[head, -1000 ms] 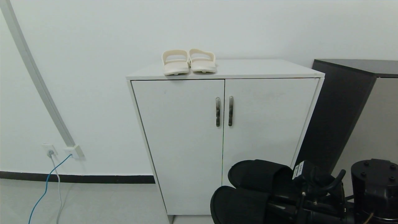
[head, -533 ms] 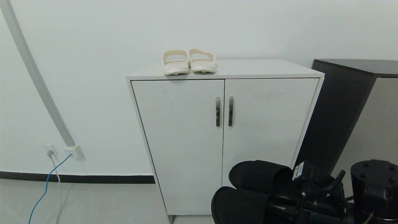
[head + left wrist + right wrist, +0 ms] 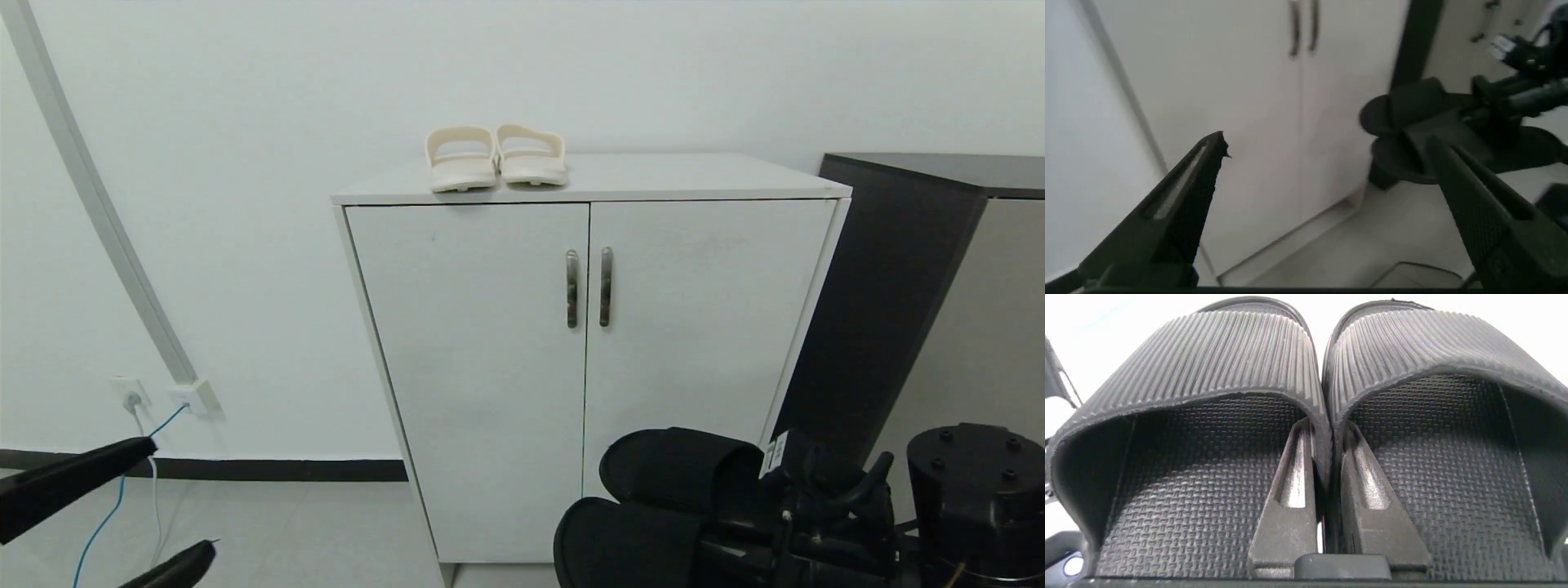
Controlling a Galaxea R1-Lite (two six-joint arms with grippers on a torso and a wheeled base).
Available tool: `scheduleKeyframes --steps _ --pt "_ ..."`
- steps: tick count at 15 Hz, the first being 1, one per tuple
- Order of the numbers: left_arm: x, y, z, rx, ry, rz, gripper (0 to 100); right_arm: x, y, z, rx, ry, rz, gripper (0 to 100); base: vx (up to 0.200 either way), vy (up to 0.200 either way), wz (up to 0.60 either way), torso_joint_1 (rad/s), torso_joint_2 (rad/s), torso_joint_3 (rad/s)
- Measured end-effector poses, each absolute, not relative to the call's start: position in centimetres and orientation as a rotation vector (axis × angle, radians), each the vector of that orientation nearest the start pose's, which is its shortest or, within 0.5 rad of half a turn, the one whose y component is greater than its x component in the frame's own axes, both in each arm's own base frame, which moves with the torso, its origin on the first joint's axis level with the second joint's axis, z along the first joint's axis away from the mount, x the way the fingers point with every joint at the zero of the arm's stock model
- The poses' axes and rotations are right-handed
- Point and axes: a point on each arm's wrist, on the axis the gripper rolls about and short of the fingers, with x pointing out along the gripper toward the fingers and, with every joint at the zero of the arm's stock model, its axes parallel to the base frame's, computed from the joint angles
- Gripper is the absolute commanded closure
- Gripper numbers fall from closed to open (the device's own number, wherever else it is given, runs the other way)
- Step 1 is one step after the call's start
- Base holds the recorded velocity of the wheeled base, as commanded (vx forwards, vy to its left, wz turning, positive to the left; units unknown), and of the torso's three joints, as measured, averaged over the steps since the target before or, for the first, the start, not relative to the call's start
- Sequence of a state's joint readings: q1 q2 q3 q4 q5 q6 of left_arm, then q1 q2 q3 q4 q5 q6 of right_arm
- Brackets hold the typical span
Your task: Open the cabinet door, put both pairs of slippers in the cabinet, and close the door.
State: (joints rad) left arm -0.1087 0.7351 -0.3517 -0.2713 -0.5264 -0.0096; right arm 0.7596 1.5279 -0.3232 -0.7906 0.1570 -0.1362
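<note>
A white cabinet stands against the wall with both doors shut and two metal handles at the middle seam. A cream pair of slippers rests on its top near the left front edge. My right gripper is low in front of the right door, shut on a black pair of slippers, one finger inside each slipper pinching their adjoining walls. My left gripper hangs open and empty, low and to the left of the cabinet. In the left wrist view, my left gripper faces the handles and the black pair.
A dark cabinet stands close to the white one's right side. Wall sockets with a blue and a grey cable sit low on the wall at the left. Bare grey floor lies in front of the left door.
My left gripper has come into the head view at the bottom left, open. The right gripper and the black slippers have barely shifted.
</note>
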Motion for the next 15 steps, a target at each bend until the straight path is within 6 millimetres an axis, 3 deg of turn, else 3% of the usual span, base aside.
scheduleKeyframes --steps 6,10,15 --pt "12.3 -4.2 19.8 -0.026 0.124 -0.775 0 15.0 15.2 12.0 -0.260 0.359 0.948 100 0.000 0.000 0.00 0.000 0.00 0.000" --pt "15.1 -6.4 19.6 -0.021 0.131 -0.858 0 15.0 15.5 11.6 -0.265 0.373 0.958 100 0.000 0.000 0.00 0.000 0.00 0.000" --pt "19.6 -9.6 21.3 -0.041 0.130 -0.905 0 15.0 15.7 11.3 -0.270 0.382 0.963 100 0.000 0.000 0.00 0.000 0.00 0.000"
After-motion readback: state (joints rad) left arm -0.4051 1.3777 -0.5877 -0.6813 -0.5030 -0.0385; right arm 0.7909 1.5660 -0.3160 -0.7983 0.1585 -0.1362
